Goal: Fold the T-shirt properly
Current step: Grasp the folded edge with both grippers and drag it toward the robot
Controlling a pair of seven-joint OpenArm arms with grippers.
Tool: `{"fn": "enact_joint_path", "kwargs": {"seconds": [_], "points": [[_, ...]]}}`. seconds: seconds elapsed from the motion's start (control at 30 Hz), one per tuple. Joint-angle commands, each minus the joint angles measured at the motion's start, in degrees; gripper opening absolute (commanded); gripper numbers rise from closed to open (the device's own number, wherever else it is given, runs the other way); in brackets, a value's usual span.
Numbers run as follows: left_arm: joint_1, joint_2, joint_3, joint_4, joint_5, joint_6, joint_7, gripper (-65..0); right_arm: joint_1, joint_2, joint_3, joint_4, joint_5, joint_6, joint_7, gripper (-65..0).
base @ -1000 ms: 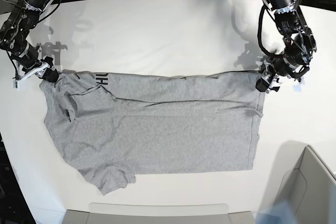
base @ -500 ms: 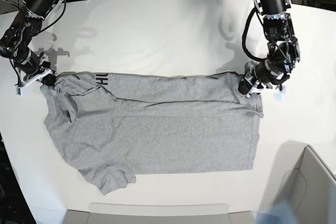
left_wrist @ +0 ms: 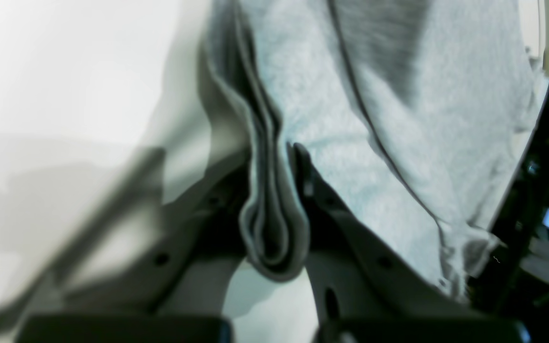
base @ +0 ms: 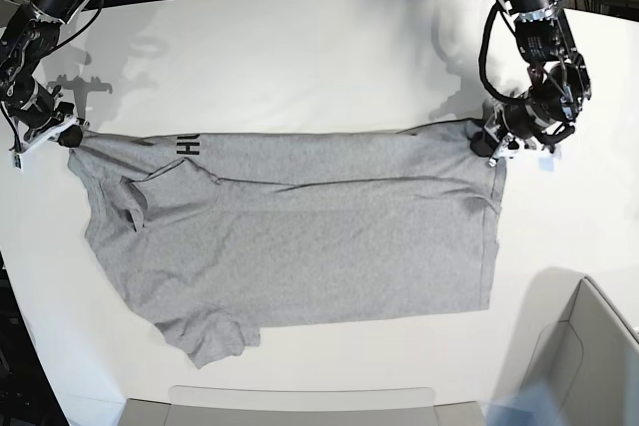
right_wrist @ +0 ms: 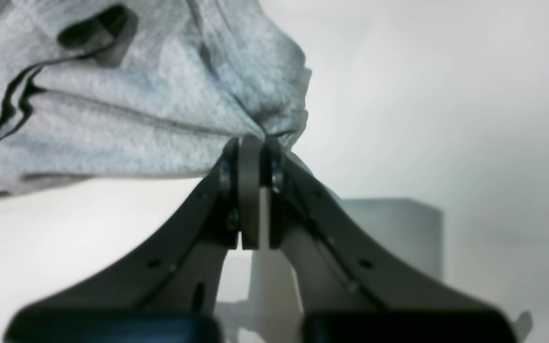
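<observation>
A: Where's the T-shirt (base: 300,236)?
B: On the bench (base: 300,67) with its far edge held up, long axis running between the arms. Each gripper pinches a far corner: left gripper (base: 487,144), right gripper (base: 68,135). The body lies nearer the camera, probably taut.

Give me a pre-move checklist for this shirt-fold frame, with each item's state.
1. Left tool shut on a bunched shirt edge: ok.
2. Right tool shut on the shirt's other far corner: ok.
3. Far edge pulled straight between both tools: ok.
4. How many cloth layers each tool holds: several in the left; right cannot tell.
5. Near sleeve lying flat: not ok, it is rumpled.
6. Bare table beyond the shirt to carry the fold over: ok.
</observation>
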Motion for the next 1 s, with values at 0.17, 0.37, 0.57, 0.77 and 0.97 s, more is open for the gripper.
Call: {"fn": "enact_joint_path", "kwargs": {"seconds": [0.17, 0.37, 0.57, 0.77, 0.97], "points": [[3.28, -1.67, -1.09, 7.05, 1.13, 0.25, 4.37, -65.0, -1.80, 2.80, 0.46, 1.88, 0.79, 0.54, 0.87, -65.0], [7.24, -1.76, -1.17, 7.40, 1.22, 0.25, 4.90, -65.0, -8.57, 2.10, 0.46, 10.68, 0.88, 0.54, 0.70, -65.0], [13.83, -1.76, -1.00, 14.09, 1.22, 0.25, 4.98, -65.0, -16.22, 1.22, 1.60, 15.51, 2.72, 0.54, 0.70, -65.0], [19.46, -1.76, -0.65, 16.28, 1.39, 0.25, 4.98, -65.0, -23.25, 0.08, 5.47, 17.71, 7.65, 0.89, 0.70, -65.0], [23.41, -1.76, -1.00, 18.04, 1.48, 0.25, 4.90, -65.0, -27.73, -0.01, 5.65, 18.85, 7.82, 0.89, 0.87, -65.0]]}}
